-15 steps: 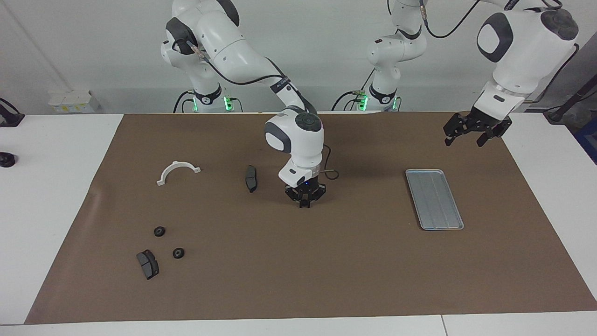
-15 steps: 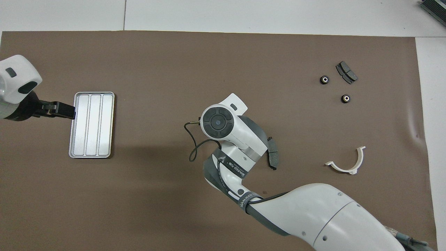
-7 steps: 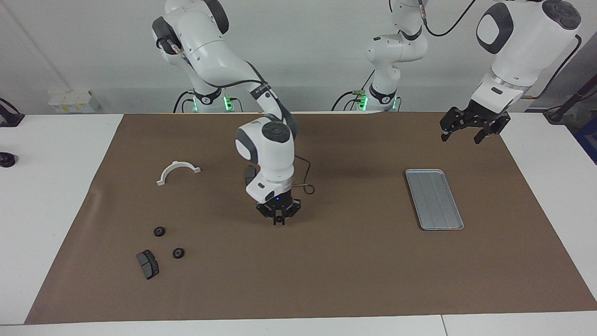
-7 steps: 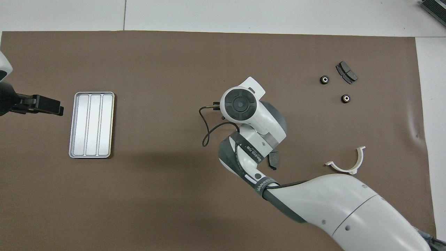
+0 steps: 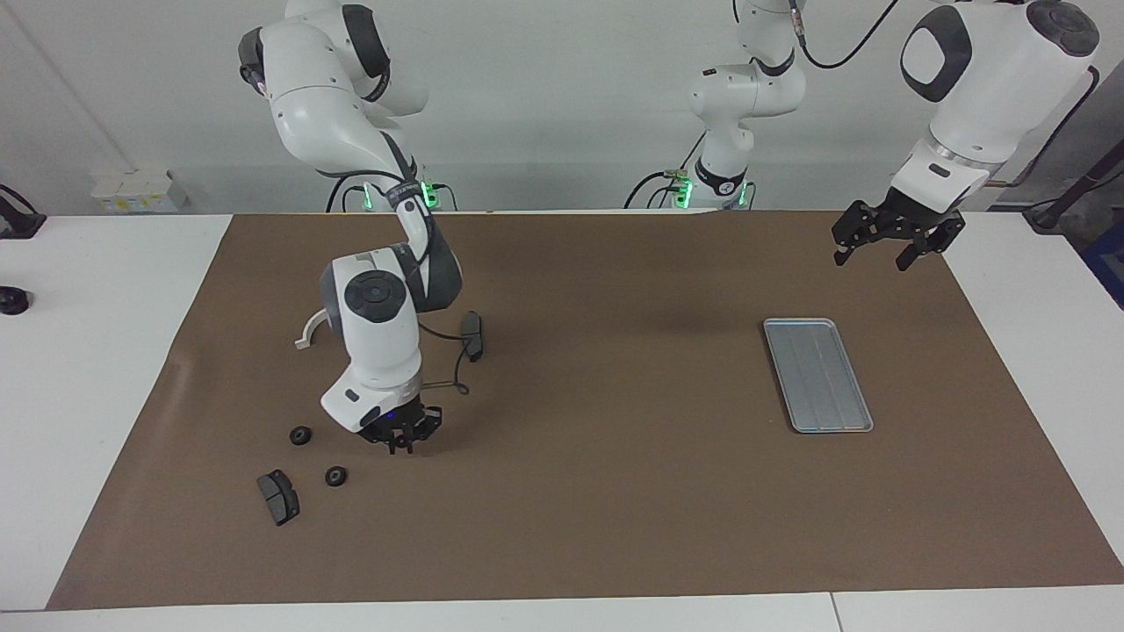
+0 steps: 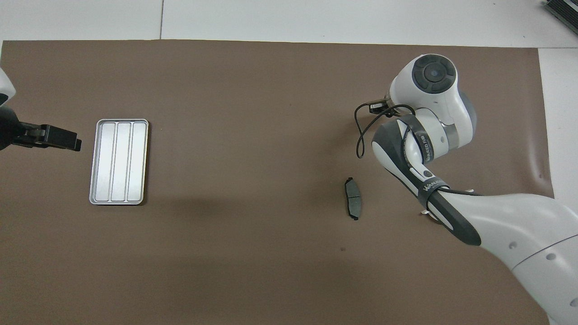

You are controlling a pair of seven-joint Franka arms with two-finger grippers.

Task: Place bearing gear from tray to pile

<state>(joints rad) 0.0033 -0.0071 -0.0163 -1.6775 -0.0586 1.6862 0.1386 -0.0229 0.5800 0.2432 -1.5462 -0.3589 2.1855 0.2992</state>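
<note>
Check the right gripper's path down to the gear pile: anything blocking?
Nothing visible. The right gripper, shut, is low over bare mat beside the two gears. The brake pad lies off to the side.

- Seen from overhead, the right arm covers the pile of gears and most of the white bracket.
- Whether the right gripper holds a gear is too small to tell.

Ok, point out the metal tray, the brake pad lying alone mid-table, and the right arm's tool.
metal tray [image 5: 817, 373], facing view, on its ribbed floor.
brake pad [image 6: 353, 204], overhead view, on the middle of its face.
right tool [image 5: 400, 441], facing view, at its closed fingertips.
</note>
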